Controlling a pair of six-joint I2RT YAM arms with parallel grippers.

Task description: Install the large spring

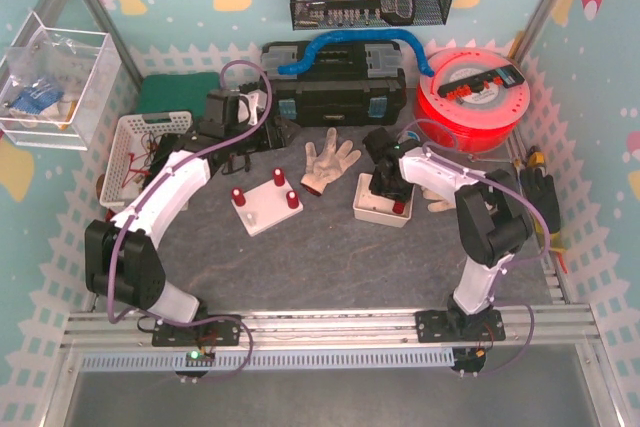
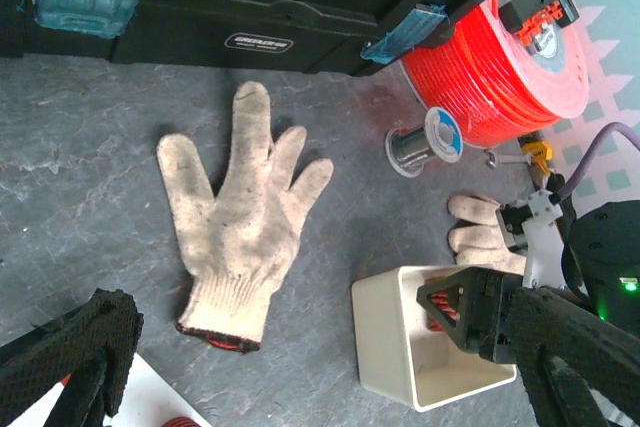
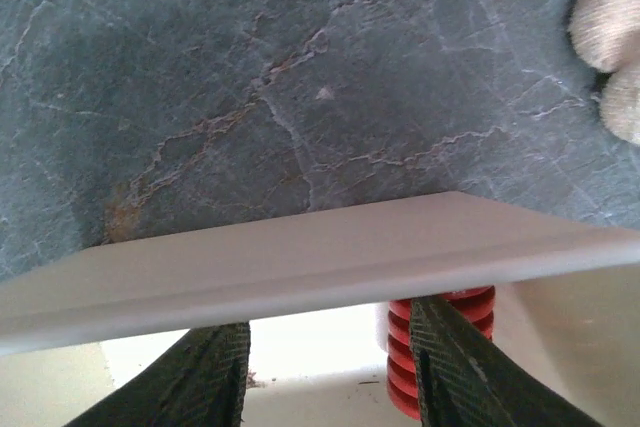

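Right pincer [image 3: 325, 367] is at the bottom of the frame, dipped in the white tray [image 3: 300, 257], fingers [image 3: 215, 382] apart and gripping nothing. Red spring [image 3: 475, 309] is in there too, right by the lower-right finger. Left pincer [image 2: 280, 322] is spread wide, empty.

A white tray's rim [image 3: 300, 267] crosses the frame from 9 to 3 o'clock, with the grey veined table [image 3: 250, 97] above it. The right gripper [image 3: 330, 332] reaches up from 6 o'clock into the tray, its dark fingers [image 3: 215, 377] parted. A red spring [image 3: 398, 362] stands at 5 o'clock, partly behind one finger. The fingertips of a glove [image 3: 610, 47] show at 2 o'clock.
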